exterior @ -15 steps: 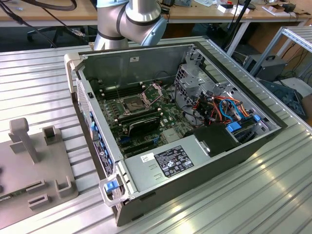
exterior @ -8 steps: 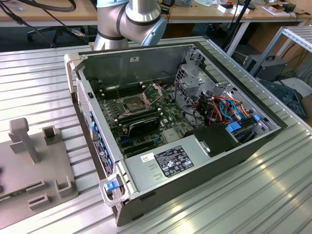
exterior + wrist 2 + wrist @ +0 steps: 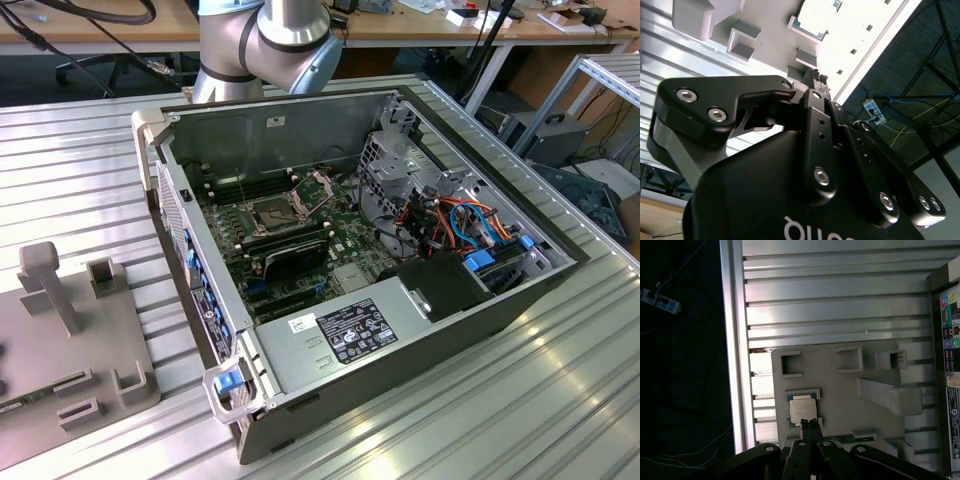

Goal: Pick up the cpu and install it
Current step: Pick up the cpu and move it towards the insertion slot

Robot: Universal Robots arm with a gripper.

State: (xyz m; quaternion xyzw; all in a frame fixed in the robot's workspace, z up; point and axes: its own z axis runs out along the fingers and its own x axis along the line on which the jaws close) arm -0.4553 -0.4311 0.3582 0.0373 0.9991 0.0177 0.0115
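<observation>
The cpu (image 3: 802, 410) is a small square chip with a silver-grey top, lying flat in a shallow holder on a grey fixture plate (image 3: 840, 390). In the second wrist view the cpu (image 3: 815, 17) sits in the same holder, beyond the fingertips. My gripper (image 3: 809, 424) is over the plate with its black fingertips (image 3: 815, 76) pressed together and nothing between them. In the first wrist view the tips line up with the cpu's near edge; how high they are above it I cannot tell. In the exterior view the motherboard's socket (image 3: 272, 212) lies open with its hinged frame (image 3: 316, 184) raised.
The open computer case (image 3: 370, 270) lies on a ribbed aluminium table (image 3: 560, 400), with cables, drive bays and memory sticks inside. The fixture plate (image 3: 60, 340) with raised brackets sits on the exterior view's left of the case. The table's edge (image 3: 735, 340) runs beside the plate.
</observation>
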